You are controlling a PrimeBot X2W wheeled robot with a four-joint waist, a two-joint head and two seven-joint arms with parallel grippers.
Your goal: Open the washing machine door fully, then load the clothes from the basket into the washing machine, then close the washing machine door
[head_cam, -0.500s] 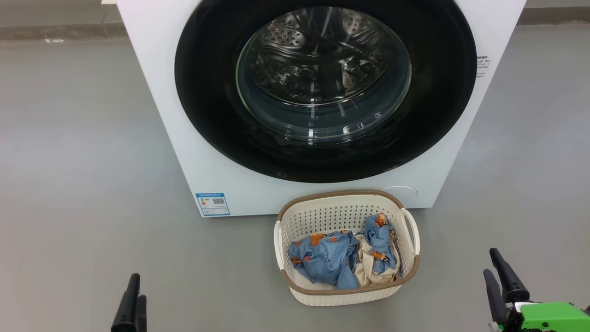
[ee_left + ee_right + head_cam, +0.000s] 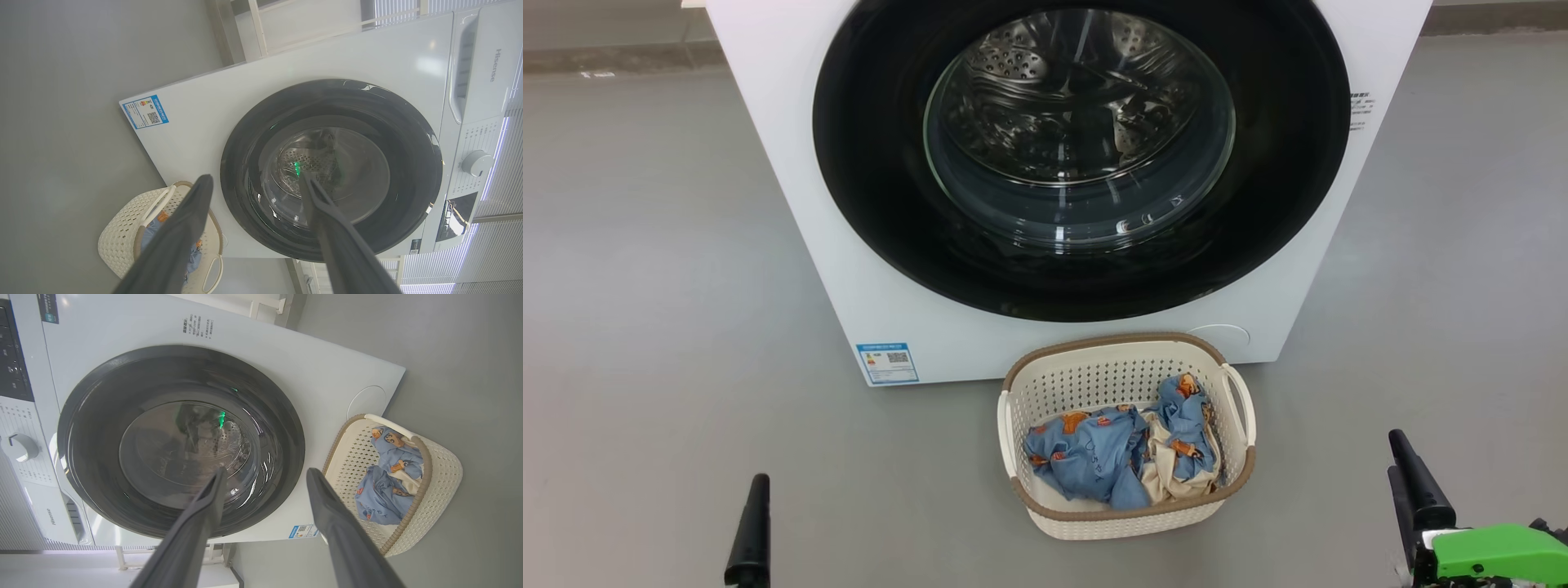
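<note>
Glossy black washing machine door [image 2: 1086, 155]; perforated cream plastic basket [image 2: 1127, 377]; soft cloth clothes [image 2: 1119, 457].

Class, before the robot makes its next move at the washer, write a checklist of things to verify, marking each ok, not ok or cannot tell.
1. large round glossy black washing machine door open: not ok, it is shut.
2. left gripper open, empty: ok.
3. right gripper open, empty: ok.
4. light blue and cream clothes inside the small cream perforated plastic basket: ok.
5. door's handle or catch found: cannot tell.
6. basket out of the door's swing: cannot tell.
</note>
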